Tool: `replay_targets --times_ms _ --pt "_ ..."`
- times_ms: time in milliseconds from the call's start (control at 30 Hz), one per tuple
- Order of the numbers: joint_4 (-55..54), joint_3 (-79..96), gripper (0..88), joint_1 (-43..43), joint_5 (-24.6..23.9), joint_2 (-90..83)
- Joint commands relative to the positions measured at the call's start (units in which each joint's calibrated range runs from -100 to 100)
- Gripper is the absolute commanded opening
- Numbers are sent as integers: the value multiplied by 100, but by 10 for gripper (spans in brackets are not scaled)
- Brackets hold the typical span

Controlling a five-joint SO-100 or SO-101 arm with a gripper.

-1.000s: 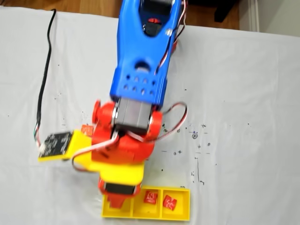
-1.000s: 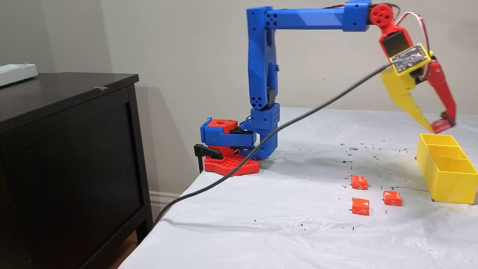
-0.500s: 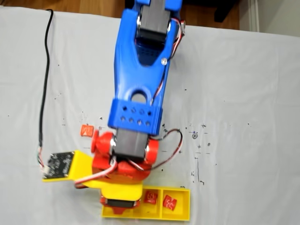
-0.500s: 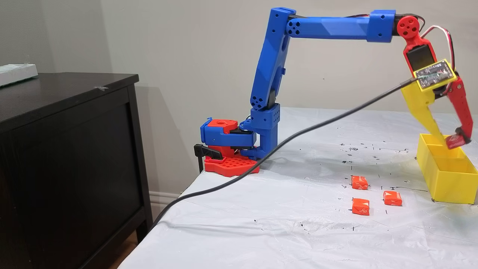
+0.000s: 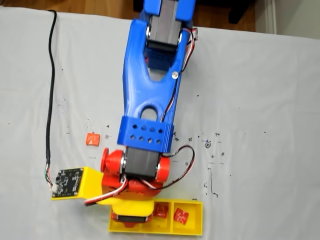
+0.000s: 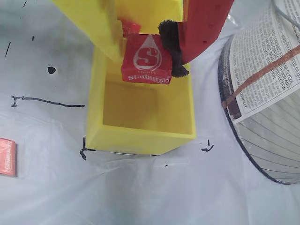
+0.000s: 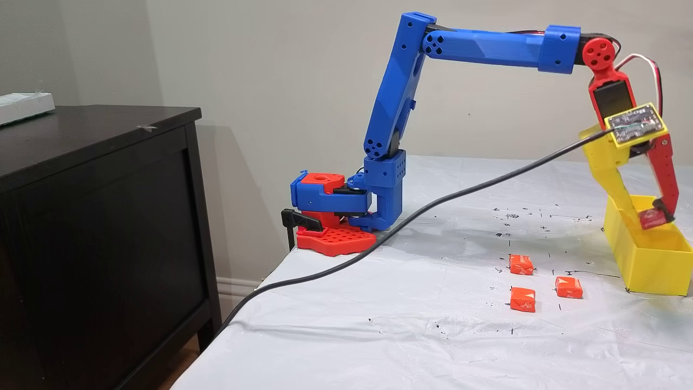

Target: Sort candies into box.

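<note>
In a fixed view from above, we see the blue arm (image 5: 150,90) reaching down the picture over a white table cover (image 5: 260,100). Its red and yellow wrist hides the left end of the yellow box (image 5: 192,227) at the bottom edge. Two red candies lie in the box: one in the middle compartment (image 5: 160,210), one in the right compartment (image 5: 181,216). An orange candy (image 5: 92,139) lies on the cover, well to the left of the arm.

In the wrist view, we see the gripper (image 6: 147,54) narrowed on a red candy (image 6: 146,59), pinched between the yellow finger (image 6: 101,23) on the left and the black pad of the red finger (image 6: 206,23) on the right. The candy hangs just above the nearest compartment of the box (image 6: 140,136), which has nothing in it. Another orange candy (image 6: 6,156) lies at the left edge.

In another fixed view from the side, we see the gripper (image 7: 652,216) holding the red candy (image 7: 651,219) at the rim of the box (image 7: 649,265), over its opening, at its near compartment. Three orange candies (image 7: 521,264) (image 7: 522,299) (image 7: 568,287) lie on the cover to the left of the box. A black cable (image 7: 433,203) runs from the wrist down off the table.
</note>
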Motion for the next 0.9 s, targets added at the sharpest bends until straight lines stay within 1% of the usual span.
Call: replay_targets --times_ms 0,67,133,167,433,467,500,533,600,667,867 --pt "154 -754 237 -39 49 -30" --pt "187 -763 281 -21 63 -30" --pt "203 -745 291 -12 68 -64" --pt "203 -690 313 -12 73 -106" --pt "244 -590 315 15 88 -293" --pt "260 -581 306 25 103 -335" --pt "285 -562 273 52 127 -395" --pt "285 -526 220 70 147 -480" --pt "310 -481 148 124 176 -641" --pt "375 -481 2 197 195 -785" --pt "793 -417 2 387 313 -1150"
